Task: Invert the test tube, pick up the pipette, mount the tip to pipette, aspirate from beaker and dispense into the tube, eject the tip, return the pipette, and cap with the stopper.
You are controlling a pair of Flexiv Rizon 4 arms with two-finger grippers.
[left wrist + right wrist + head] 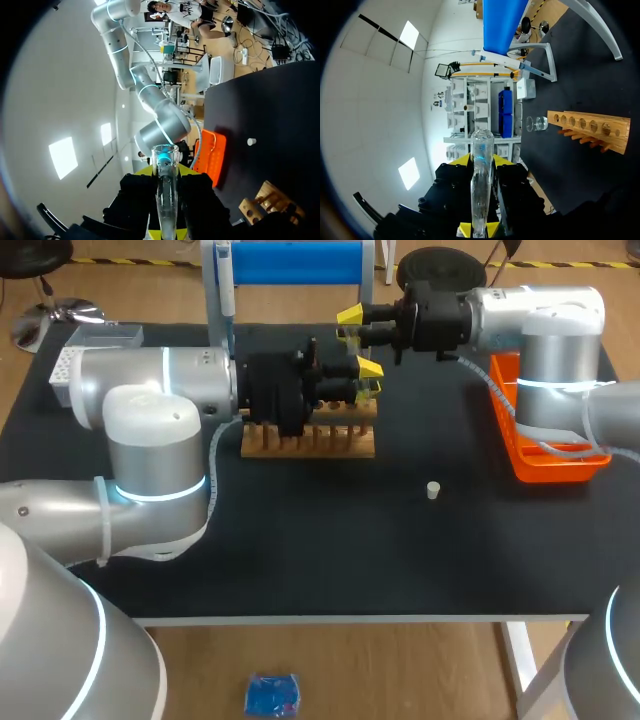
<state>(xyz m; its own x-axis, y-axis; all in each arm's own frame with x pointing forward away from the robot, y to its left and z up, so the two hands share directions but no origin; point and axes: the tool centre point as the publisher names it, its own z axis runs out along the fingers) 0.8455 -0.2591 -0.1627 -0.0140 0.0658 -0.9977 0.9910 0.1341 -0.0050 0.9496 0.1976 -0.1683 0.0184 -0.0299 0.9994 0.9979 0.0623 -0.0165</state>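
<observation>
Slip is the chief hazard. The left gripper [368,375], over one end of the wooden rack [310,438], is clamped on a test tube [165,200]. The right gripper [350,320], just beyond the rack's far side, likewise pinches clear glass. Whether both hold one tube cannot be told. If so, uneven pull between the arms could crack it, and a loosened grip would likely drop it onto the rack's pegs. The tube is smooth, thin-walled and cylindrical, open at one end and rounded at the other. The small pale stopper [433,490] lies well apart from the rack, on its near side. The squat glass beaker [536,123] stands near the rack.
</observation>
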